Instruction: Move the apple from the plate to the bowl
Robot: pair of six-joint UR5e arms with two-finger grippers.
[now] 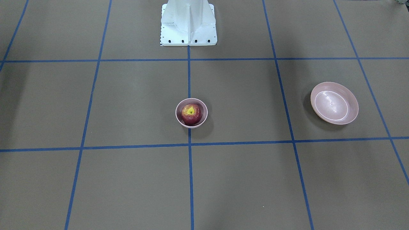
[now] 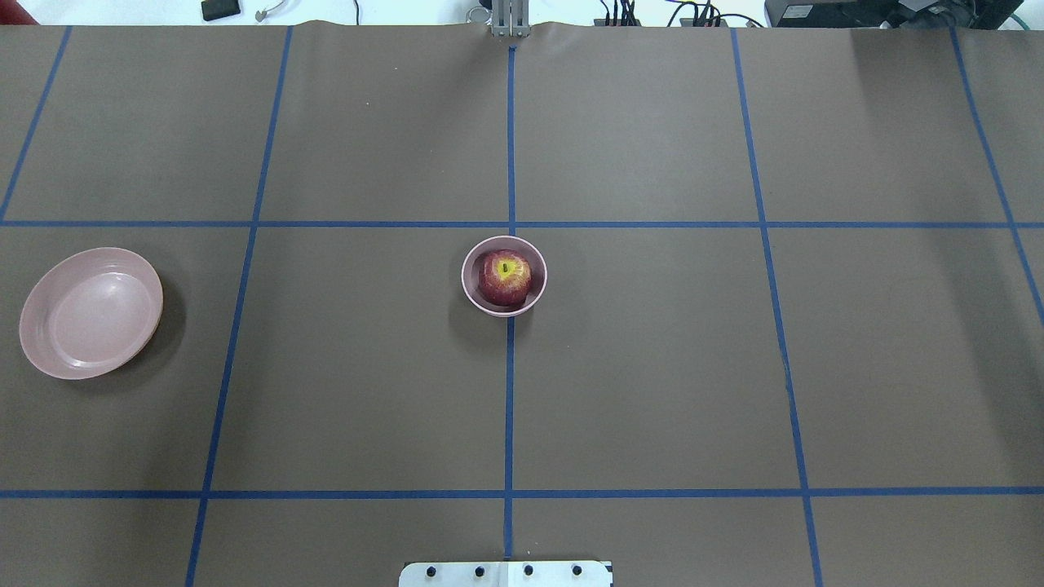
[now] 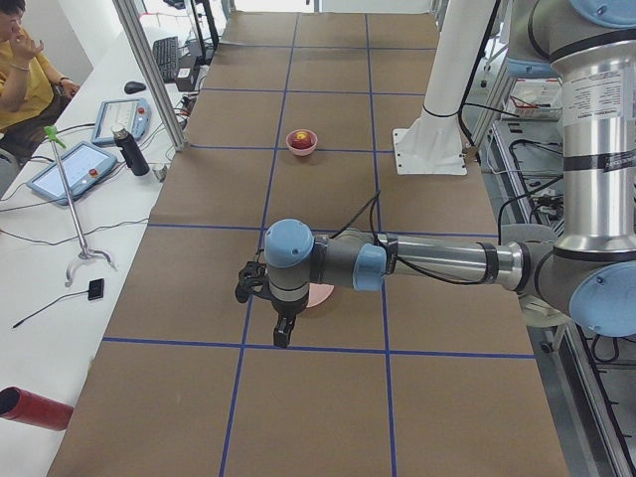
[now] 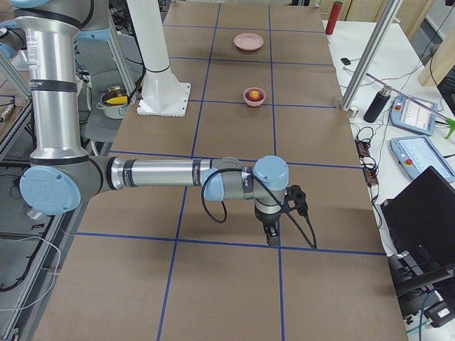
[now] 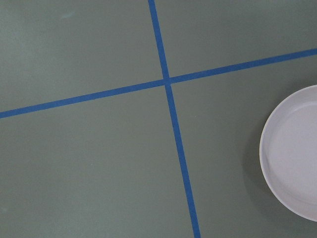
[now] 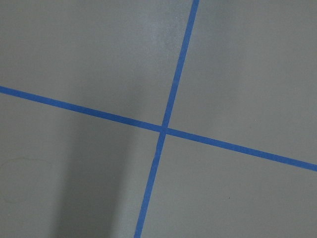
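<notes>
Task looks done, judging by layout: plate (image 2: 91,314) at far left of overhead view sits bare, nothing on it. Bowl (image 2: 504,240) is at centre of table (image 2: 652,367) on a blue tape line (image 2: 509,408), well apart from plate, w/ apple (image 2: 505,277) inside, yellow stem end up. Nothing left to move as far as pics show. Left gripper (image 3: 282,341) hangs over table just beside plate, seen only in side view; no obj in it, seems clear of surface, spread of fingers: can't tell. Right gripper (image 4: 272,239) hangs over bare table near a tape crossing, far from bowl; no obj visible, finger spread can't tell either. Wrist cams show no fingers.
</notes>
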